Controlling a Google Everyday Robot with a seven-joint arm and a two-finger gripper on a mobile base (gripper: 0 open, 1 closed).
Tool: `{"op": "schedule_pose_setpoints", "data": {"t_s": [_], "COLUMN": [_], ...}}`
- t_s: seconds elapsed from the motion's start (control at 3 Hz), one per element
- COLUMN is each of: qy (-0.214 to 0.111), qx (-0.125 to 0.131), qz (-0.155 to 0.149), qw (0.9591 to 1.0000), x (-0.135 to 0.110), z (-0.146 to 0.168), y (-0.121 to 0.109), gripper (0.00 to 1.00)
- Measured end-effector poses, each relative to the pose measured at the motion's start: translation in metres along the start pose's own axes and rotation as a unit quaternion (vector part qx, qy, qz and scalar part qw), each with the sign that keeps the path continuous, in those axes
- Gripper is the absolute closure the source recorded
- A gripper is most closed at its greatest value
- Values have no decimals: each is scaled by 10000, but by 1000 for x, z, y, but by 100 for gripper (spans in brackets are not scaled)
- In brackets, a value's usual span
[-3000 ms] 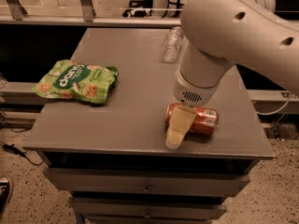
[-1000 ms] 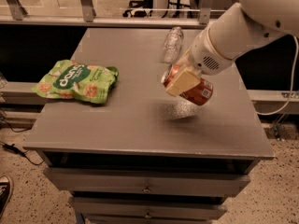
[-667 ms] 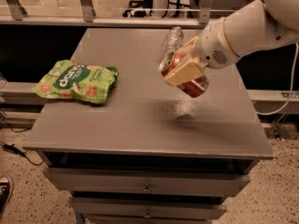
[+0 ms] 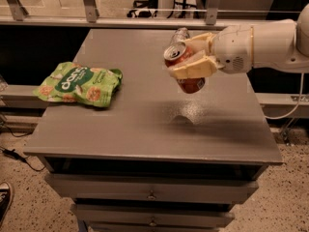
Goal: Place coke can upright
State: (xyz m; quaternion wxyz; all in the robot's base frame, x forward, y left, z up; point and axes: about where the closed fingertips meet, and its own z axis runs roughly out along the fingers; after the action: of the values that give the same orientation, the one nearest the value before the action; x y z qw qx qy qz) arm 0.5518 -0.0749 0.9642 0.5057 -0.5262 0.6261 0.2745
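Hand (image 4: 186,57) clamped on tilted coke can (image 4: 192,84) above grey table (image 4: 145,129), green snack bag (image 4: 77,83) lying well apart.

Office-like lab space: grey drawer cabinet (image 4: 145,129), railing (image 4: 120,21), speckled floor (image 4: 289,197), gripper (image 4: 181,57) with coke can (image 4: 192,84) above cabinet.

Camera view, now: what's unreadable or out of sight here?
- Bottle: mostly hidden behind the gripper and the coke can it holds tilted above the table.
- Coke can's lettering: covered by the lower finger.
- Arm: cut off by the right edge.
- Drawers: cut off by the bottom edge.
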Motion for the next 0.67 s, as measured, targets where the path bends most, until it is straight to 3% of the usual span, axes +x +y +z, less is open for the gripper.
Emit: {"op": "schedule_pose_setpoints", "data": {"t_s": [0.67], "qy": [-1151], "qx": [-274], "qz": [-5], "qw": [9930], "x": [-3], "z": [-7], "y": [1], "gripper": [100]}}
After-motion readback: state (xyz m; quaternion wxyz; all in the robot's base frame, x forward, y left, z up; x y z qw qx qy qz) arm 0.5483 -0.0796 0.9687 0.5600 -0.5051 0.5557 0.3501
